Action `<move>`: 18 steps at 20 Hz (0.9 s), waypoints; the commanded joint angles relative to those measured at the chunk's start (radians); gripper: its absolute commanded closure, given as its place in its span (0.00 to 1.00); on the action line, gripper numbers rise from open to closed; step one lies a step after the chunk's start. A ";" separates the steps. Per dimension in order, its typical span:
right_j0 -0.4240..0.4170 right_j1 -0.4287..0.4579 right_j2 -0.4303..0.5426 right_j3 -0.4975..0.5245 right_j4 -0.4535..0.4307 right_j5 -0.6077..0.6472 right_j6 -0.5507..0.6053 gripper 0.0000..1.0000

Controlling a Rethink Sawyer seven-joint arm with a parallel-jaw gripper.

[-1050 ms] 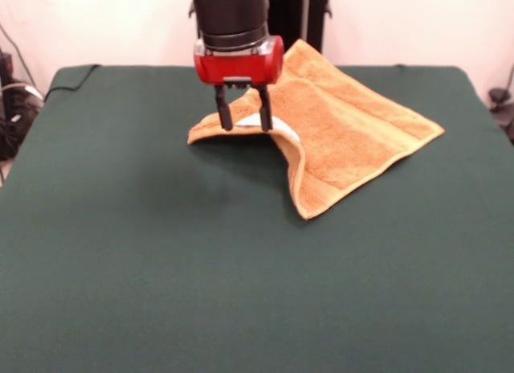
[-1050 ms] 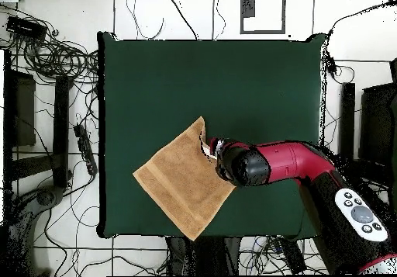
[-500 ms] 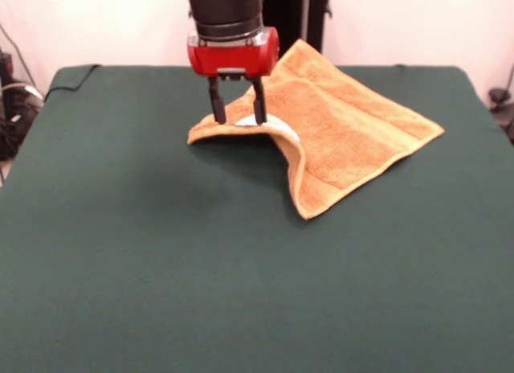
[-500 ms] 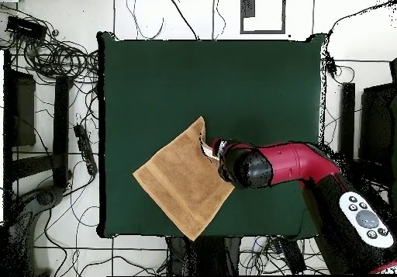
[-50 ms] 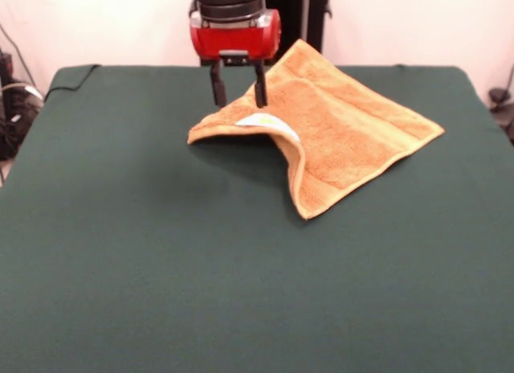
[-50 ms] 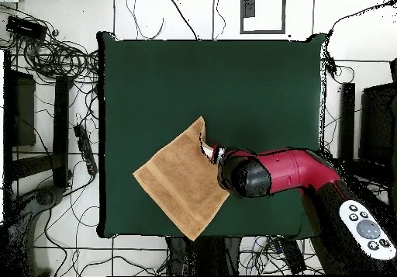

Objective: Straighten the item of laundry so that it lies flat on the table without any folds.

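1. Dark green table [image 5: 144, 268], wide and mostly bare, with white wall behind and cables on the floor around it.
2. Orange-tan towel [image 5: 345, 140] lying near the robot's side of the table, toward one side edge, turned as a diamond, corners and not sides facing the table edges.
3. No real long axis, because nearly square; one corner pointing to the table's middle in the overhead view, the opposite corner at the table's edge by the robot.
4. One edge curled up and folded over, white label [image 5: 259, 120] showing at the raised fold; not flat yet.
5. Gripper [image 5: 238, 104] just above this fold, fingers [image 5: 218, 92] apart and empty, not touching the cloth.
6. Risk, as a judgement: pinching two layers together, or dragging the whole towel without opening the fold, since loose cloth slides easily on the table.
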 commanded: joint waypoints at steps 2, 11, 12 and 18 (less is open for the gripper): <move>0.024 -0.001 0.056 0.138 -0.054 -0.017 -0.127 0.00; 0.021 0.027 0.033 0.150 -0.099 -0.074 -0.104 0.00; 0.021 0.031 0.029 0.152 -0.106 -0.080 -0.101 0.00; 0.014 0.044 0.020 0.160 -0.141 -0.108 -0.076 0.00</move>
